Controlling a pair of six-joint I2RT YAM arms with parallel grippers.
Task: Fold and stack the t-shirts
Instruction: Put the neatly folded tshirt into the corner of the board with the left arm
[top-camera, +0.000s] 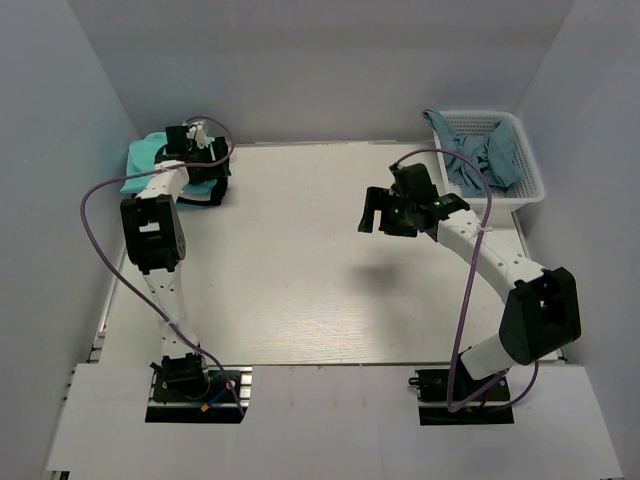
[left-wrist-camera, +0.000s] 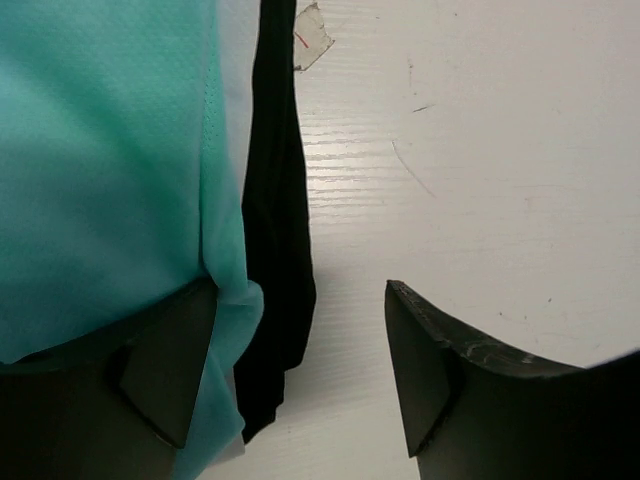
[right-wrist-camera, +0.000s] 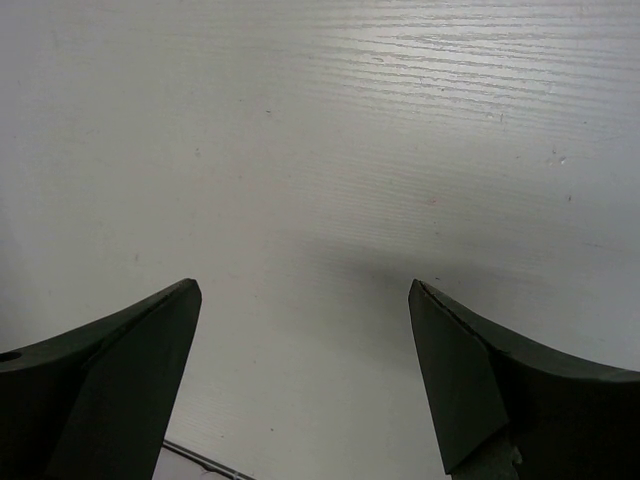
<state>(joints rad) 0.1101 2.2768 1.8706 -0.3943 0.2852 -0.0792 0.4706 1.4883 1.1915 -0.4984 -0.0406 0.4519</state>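
White table (top-camera: 300, 280): we see the right gripper (right-wrist-camera: 305, 290) spread, the left gripper (left-wrist-camera: 300, 290) spread astride the edge of the turquoise t-shirt (left-wrist-camera: 100, 150), where a snag could drag it off the black t-shirt (left-wrist-camera: 275, 200).

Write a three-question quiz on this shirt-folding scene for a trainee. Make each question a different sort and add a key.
1. True or false: the right end effector is holding a shirt.
2. Multiple choice: what colour is the top shirt of the folded stack in the far left corner? A white, B turquoise, C red.
3. Fill in the blank: the crumpled blue-grey shirts lie in the white ___ at the far right.

Key: 1 false, since its jaws stand open over bare table; 2 B; 3 basket.
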